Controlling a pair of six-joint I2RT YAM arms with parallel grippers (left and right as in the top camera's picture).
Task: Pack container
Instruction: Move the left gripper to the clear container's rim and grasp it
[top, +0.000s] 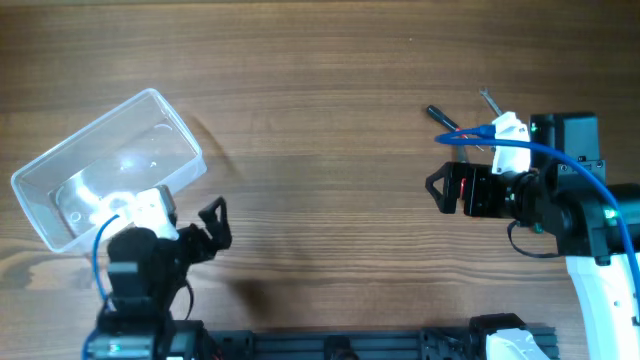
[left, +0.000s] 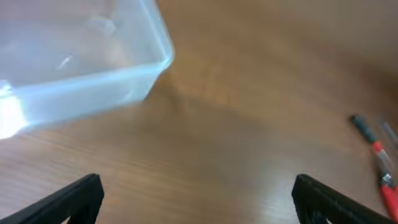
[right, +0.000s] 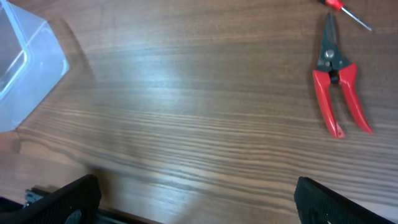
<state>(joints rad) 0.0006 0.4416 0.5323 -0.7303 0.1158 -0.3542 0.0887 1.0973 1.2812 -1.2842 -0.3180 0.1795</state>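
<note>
The clear plastic container (top: 180, 126) lies at an angle on the left of the wooden table and looks empty. It also shows in the left wrist view (left: 87, 93) and at the left edge of the right wrist view (right: 37, 81). My left gripper (top: 215, 225) is open and empty just right of the container's near corner, its fingers wide apart over bare wood (left: 198, 199). My right gripper (top: 440, 187) is open and empty (right: 196, 193), left of and nearer than the red-handled pliers (right: 336, 74). A black-handled screwdriver (right: 336, 5) lies beyond the pliers.
The black-handled screwdriver (top: 442, 117) and another thin tool (top: 490, 101) lie at the back right, partly under the right arm's blue cable. The tools show blurred at the right edge of the left wrist view (left: 376, 155). Bare wood lies between the arms.
</note>
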